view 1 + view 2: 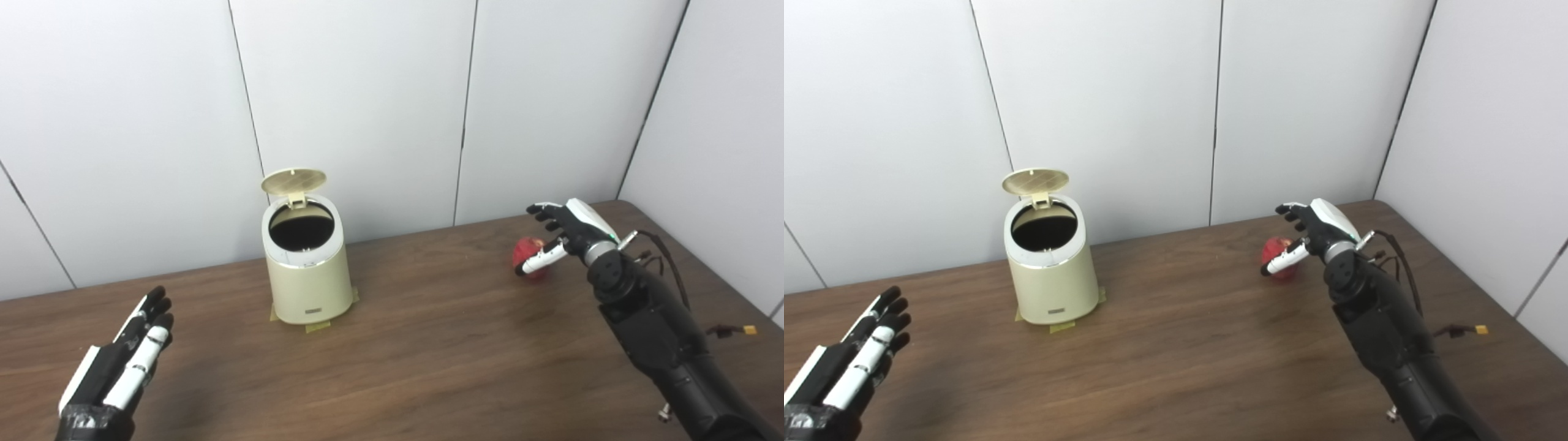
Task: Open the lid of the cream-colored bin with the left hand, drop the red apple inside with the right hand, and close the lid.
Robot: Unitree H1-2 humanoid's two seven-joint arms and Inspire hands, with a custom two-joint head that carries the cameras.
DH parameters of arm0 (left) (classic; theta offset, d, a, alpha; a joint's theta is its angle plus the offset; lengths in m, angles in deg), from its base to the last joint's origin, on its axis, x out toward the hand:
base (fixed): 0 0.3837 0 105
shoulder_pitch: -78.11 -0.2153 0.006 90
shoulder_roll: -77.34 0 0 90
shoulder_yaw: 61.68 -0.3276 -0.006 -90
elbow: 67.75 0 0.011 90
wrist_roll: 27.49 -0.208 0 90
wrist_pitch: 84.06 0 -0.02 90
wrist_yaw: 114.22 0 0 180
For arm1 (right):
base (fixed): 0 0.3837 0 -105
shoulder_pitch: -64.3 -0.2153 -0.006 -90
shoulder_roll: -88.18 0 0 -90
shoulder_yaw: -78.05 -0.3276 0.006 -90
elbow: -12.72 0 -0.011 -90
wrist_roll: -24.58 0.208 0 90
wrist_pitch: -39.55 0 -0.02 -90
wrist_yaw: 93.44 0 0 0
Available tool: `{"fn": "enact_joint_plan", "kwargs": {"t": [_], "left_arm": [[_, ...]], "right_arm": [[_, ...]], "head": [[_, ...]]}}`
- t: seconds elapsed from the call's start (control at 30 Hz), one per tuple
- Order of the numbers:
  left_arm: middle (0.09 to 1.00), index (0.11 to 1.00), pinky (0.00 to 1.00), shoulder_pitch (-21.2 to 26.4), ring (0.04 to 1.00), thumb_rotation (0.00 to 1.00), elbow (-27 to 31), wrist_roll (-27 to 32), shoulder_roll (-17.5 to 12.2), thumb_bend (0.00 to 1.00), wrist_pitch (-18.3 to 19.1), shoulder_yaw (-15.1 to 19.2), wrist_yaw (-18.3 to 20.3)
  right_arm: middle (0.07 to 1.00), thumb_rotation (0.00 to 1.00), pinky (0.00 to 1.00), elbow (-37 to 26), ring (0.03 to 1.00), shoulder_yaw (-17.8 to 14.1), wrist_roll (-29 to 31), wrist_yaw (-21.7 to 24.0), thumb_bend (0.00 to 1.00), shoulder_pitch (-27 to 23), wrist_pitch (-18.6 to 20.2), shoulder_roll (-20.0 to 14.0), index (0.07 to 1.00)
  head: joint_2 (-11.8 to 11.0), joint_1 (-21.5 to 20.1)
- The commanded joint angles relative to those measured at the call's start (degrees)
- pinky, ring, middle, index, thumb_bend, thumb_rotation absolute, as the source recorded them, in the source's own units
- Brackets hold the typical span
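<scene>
Left eye view: right hand [566,229], fingers spread beside the red apple [528,254], should wrap it fully before lifting toward the open cream-colored bin [306,269]; left hand [125,361] waits, fingers straight and together.

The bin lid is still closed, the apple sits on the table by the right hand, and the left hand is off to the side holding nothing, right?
Not quite: the lid of the cream-colored bin stands open, as the left eye view shows. The red apple is on the table by the right hand, and the left hand holds nothing.

Black arms [661,331], black-and-white fingers [144,352]
</scene>
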Motion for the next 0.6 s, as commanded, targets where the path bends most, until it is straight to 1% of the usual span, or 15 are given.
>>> {"fn": "enact_joint_plan", "kwargs": {"t": [0.0, 0.03, 0.13, 0.2, 0.3, 0.37, 0.43, 0.5, 0.57], "left_arm": [[1.000, 1.000, 1.00, 1.65, 1.000, 0.63, 2.08, 0.75, -1.27, 0.35, -0.23, 0.11, -0.20], [1.000, 1.000, 1.00, 1.73, 1.000, 0.63, 2.08, 0.78, -1.49, 0.35, -0.23, 0.09, -0.07], [1.000, 1.000, 1.00, 2.10, 1.000, 0.63, 2.02, 1.09, -1.80, 0.37, -0.15, 0.13, -0.42], [1.000, 1.000, 1.00, 2.23, 1.000, 0.63, 2.02, 1.42, -1.89, 0.37, -0.14, 0.13, -0.59], [1.000, 1.000, 1.00, 2.31, 1.000, 0.63, 2.11, 1.60, -1.87, 0.36, -0.14, 0.11, -0.76], [1.000, 1.000, 1.00, 2.19, 1.000, 0.63, 2.46, 1.66, -1.95, 0.35, -0.12, -0.03, -0.90], [1.000, 1.000, 1.00, 2.10, 1.000, 0.63, 2.76, 1.24, -2.17, 0.35, -0.13, -0.24, -0.89], [1.000, 1.000, 1.00, 2.05, 1.000, 0.65, 2.98, 1.03, -2.24, 0.35, -0.15, -0.26, -0.96], [1.000, 1.000, 1.00, 2.05, 1.000, 0.63, 3.11, 1.31, -2.15, 0.33, -0.14, -0.14, -1.14]], "right_arm": [[0.835, 0.15, 0.72, -0.12, 0.808, -0.58, -0.24, -2.46, 0.91, -3.41, -2.30, -1.88, 0.822], [0.834, 0.17, 0.71, 0.20, 0.803, -0.16, -0.55, -2.73, 0.91, -3.38, -2.54, -2.05, 0.818], [0.845, 0.19, 0.71, 1.41, 0.812, 1.12, -1.48, -3.27, 0.91, -3.36, -3.49, -2.61, 0.815], [0.849, 0.21, 0.72, 2.28, 0.820, 1.42, -1.57, -3.58, 0.92, -3.41, -4.20, -2.78, 0.811], [0.842, 0.20, 0.74, 2.61, 0.830, 1.73, -1.42, -3.60, 0.92, -3.35, -4.91, -2.95, 0.801], [0.837, 0.19, 0.75, 2.73, 0.830, 2.23, -1.71, -3.14, 0.92, -3.33, -3.90, -2.85, 0.787], [0.833, 0.17, 0.75, 2.79, 0.824, 2.49, -1.69, -2.77, 0.91, -3.26, -3.38, -2.72, 0.778], [0.826, 0.16, 0.74, 2.92, 0.816, 2.69, -1.40, -2.54, 0.90, -3.11, -3.79, -2.78, 0.772], [0.817, 0.16, 0.74, 3.11, 0.809, 2.89, -1.17, -2.46, 0.89, -2.98, -4.44, -2.91, 0.756]], "head": [[0.05, -0.10], [0.06, -0.12], [0.11, -0.06], [0.13, -0.05], [0.13, 0.02], [0.12, 0.04], [0.14, 0.00], [0.19, 0.08], [0.19, 0.08]]}}
